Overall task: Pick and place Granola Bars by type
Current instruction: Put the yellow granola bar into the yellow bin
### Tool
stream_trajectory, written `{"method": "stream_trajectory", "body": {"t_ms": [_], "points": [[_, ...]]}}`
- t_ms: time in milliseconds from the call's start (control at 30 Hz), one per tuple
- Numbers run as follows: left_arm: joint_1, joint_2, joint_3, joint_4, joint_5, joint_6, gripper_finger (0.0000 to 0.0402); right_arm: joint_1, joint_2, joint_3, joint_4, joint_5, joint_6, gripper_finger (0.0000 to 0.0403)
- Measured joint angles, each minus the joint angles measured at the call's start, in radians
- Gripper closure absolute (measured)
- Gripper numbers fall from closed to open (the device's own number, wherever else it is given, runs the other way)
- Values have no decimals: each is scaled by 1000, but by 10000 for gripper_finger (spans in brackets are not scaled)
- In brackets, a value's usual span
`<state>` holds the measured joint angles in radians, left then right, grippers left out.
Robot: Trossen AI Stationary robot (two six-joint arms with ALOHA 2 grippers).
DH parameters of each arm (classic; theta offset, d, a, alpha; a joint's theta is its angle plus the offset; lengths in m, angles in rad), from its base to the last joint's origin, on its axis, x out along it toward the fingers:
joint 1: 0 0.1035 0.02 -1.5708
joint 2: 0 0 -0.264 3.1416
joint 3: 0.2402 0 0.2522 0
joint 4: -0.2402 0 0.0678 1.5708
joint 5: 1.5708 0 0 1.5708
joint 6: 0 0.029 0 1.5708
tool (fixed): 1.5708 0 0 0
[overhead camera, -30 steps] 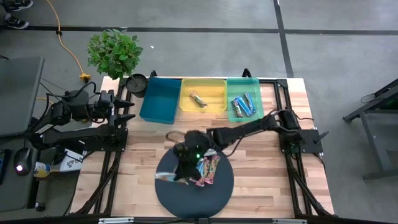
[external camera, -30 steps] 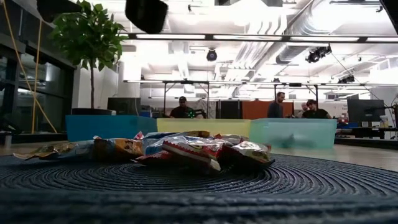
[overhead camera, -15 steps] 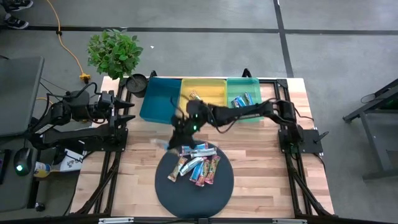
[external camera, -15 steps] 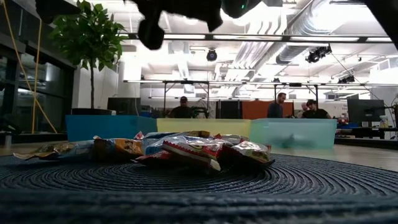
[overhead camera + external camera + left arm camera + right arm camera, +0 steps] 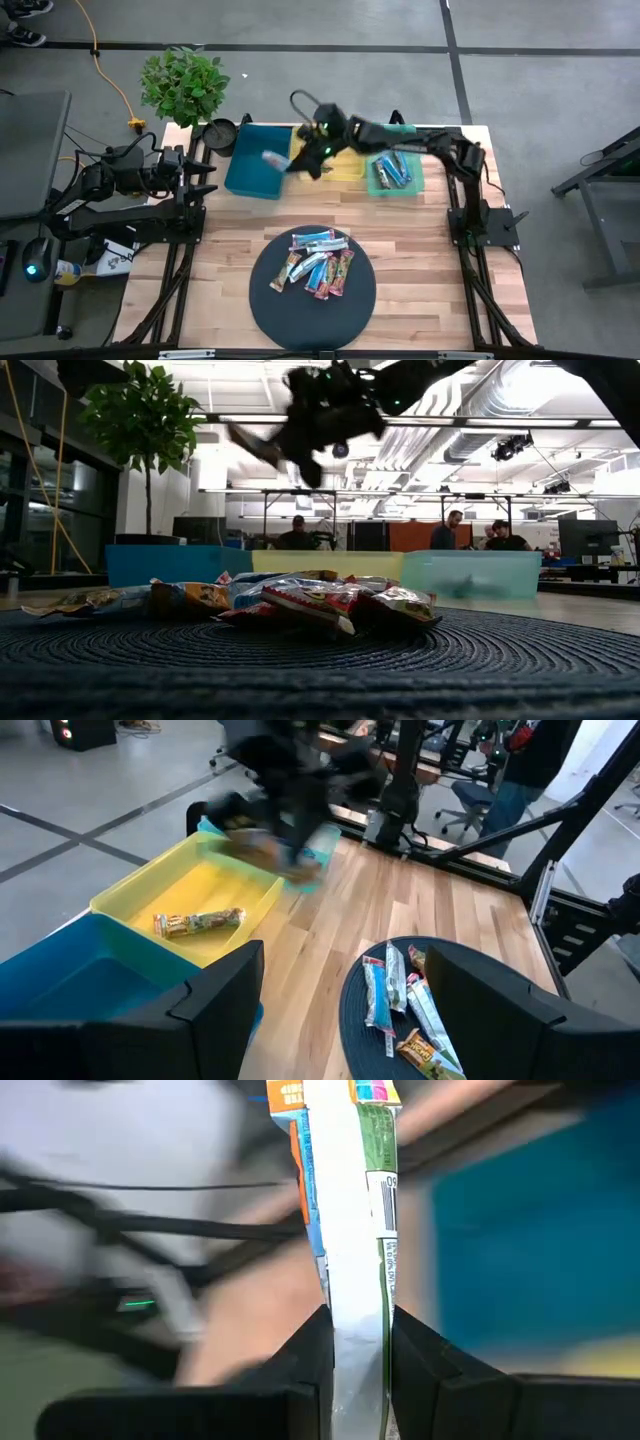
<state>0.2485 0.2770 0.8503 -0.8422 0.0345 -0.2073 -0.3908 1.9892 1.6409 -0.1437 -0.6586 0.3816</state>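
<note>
Several granola bars point(image 5: 315, 262) lie in a loose heap on a round dark mat point(image 5: 290, 310) at the table's near middle. My right gripper point(image 5: 298, 163) reaches over the far bins and is shut on a silver-white granola bar point(image 5: 272, 160), which hangs above the blue bin point(image 5: 250, 178). The low view shows that bar point(image 5: 248, 443) high in the air. One bar point(image 5: 198, 922) lies in the yellow bin point(image 5: 150, 890). Blue bars point(image 5: 392, 170) lie in the green bin point(image 5: 378, 186). My left gripper point(image 5: 350, 1020) waits open off the table's left edge. My right gripper pinches the silver-white bar near one end point(image 5: 352, 1330) between its two fingers point(image 5: 312, 1355). The fingers come from the table's right, slanting a little down, and lie along the bar. The bar sticks out past the fingertips, lifted clear above the blue bin.
The three bins stand in a row along the far edge, blue, yellow, then green from left to right. A potted plant point(image 5: 183, 85) and a small dark pot point(image 5: 220, 133) stand at the far left corner. Bare wood point(image 5: 410, 240) lies between mat and bins. People sit in the room beyond.
My right gripper has moved away from the mat with the silver-white bar. It has swung toward the table's far edge and now stands over the blue bin. The bar has come clear of the heap. The heap has stayed on the mat.
</note>
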Motion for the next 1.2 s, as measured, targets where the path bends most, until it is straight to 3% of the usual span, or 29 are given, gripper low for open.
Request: {"method": "stream_trajectory", "body": {"t_ms": [233, 533, 767, 1200], "points": [[0, 0, 0, -37, 0, 0, 129, -116, -64, 0, -401, 406, -196, 345], [0, 0, 0, -51, -39, 0, 129, -150, -56, 0, -564, 685, -294, 345], [0, 0, 0, -51, -53, -7, 129, -165, -29, 0, -596, 705, -301, 330], [0, 0, 0, -50, -56, -7, 129, -166, 28, 0, -583, 630, -308, 268]]}}
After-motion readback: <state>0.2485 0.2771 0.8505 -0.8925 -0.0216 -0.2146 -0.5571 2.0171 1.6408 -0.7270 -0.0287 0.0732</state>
